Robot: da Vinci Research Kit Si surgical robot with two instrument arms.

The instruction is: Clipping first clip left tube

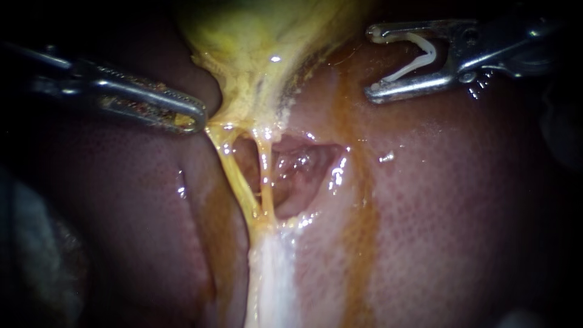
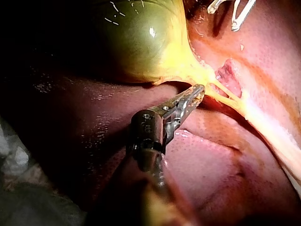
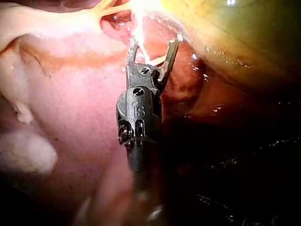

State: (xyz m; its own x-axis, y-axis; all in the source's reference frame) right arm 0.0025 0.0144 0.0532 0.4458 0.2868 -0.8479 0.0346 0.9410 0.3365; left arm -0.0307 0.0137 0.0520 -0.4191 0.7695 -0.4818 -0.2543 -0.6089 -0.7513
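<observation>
The yellow-green gallbladder [image 1: 261, 42] narrows down to two thin yellow tubes over a pink hollow. The left tube [image 1: 234, 173] and the right tube [image 1: 265, 176] meet lower down at a pale strand [image 1: 270, 267]. My left instrument [image 1: 195, 118] is shut on the gallbladder's lower edge, just above the left tube; this also shows on my left instrument [image 2: 197, 92] in the left wrist view. My right instrument [image 1: 371, 62] stands wide apart with a white clip [image 1: 419, 58] held between its jaws, well to the right of both tubes. In the right wrist view my right instrument [image 3: 153, 43] carries the clip [image 3: 153, 61] short of the hollow.
Reddish-brown liver [image 1: 461, 212] surrounds the hollow [image 1: 300, 167] on both sides. An orange band [image 1: 358, 243] runs down the liver to the right of the pale strand. Grey cloth [image 2: 19, 188] lies beside the liver behind my left instrument.
</observation>
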